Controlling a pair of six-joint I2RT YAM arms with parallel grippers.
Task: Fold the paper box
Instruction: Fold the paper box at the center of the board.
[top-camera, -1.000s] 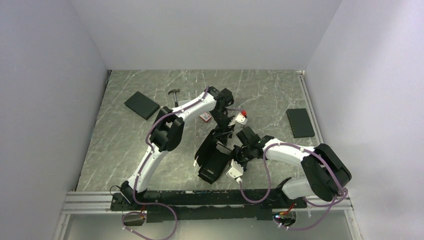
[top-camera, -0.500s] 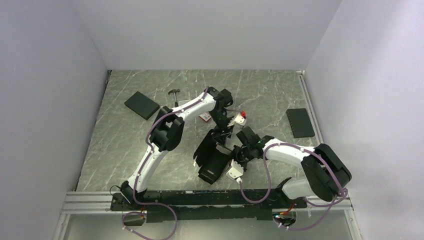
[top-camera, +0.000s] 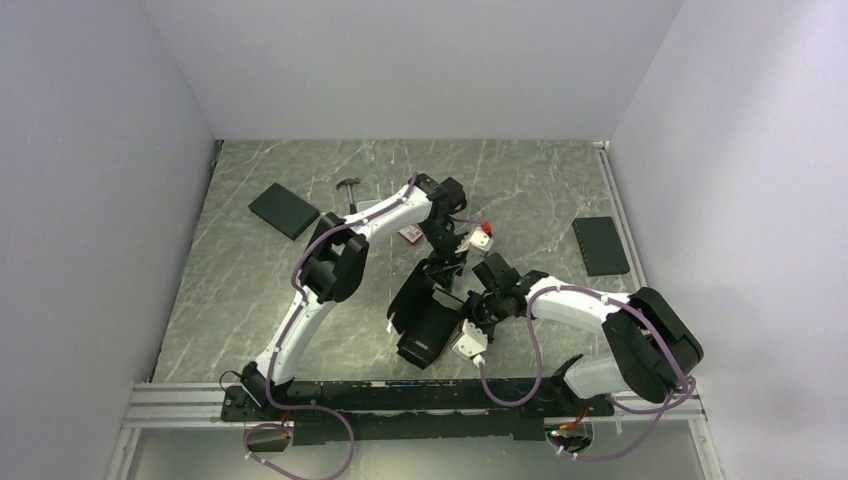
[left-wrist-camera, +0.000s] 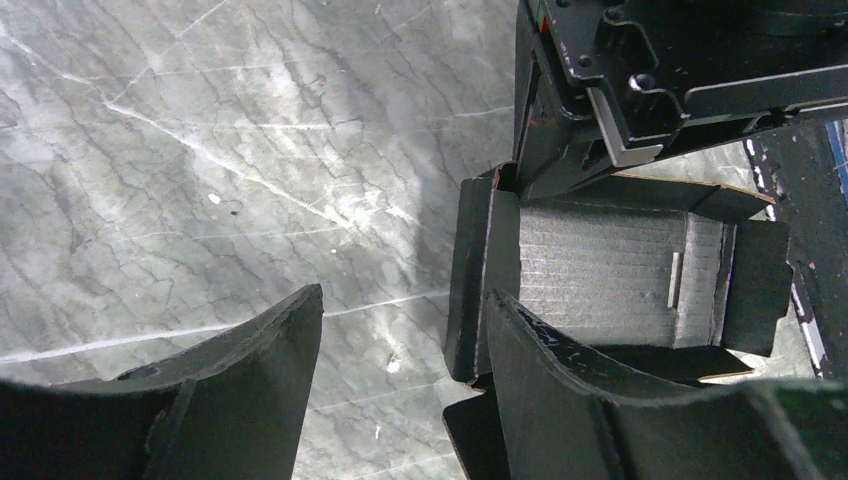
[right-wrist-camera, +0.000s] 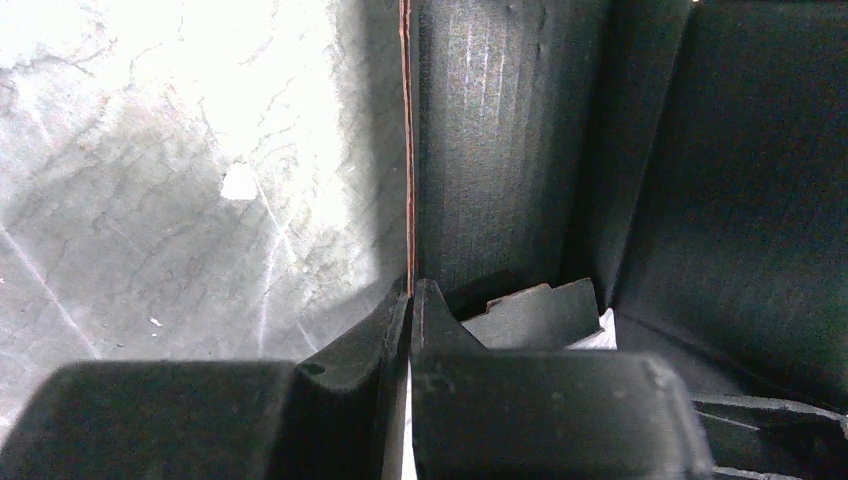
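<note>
Two arms meet over the paper box (top-camera: 425, 318), which sits half-formed near the middle of the marble table (top-camera: 240, 300) in the top view, nearer the arms' bases than the far wall. The left gripper (top-camera: 447, 262) hangs at the box's far end, and the right gripper (top-camera: 472, 306) is at its right side.

From the left wrist, the left gripper (left-wrist-camera: 400, 350) has its fingers spread, with only bare table and the box's end wall showing between them. One finger (left-wrist-camera: 570, 390) overlaps the paper box (left-wrist-camera: 600, 265) in the picture, but whether they touch cannot be told. The box's floor faces up, its long walls are raised, and a slit shows in the panel at the other end.

From the right wrist, the right gripper (right-wrist-camera: 411, 292) is pressed together on the thin upright edge of the paper box (right-wrist-camera: 500, 130), pinching that wall.

The step in hand looks like raising and tucking the end wall. To do it well, the right pinch should anchor the side wall upright. The left fingers should straddle the end wall, close gently, and fold along the crease rather than drag the light card across the table.
</note>
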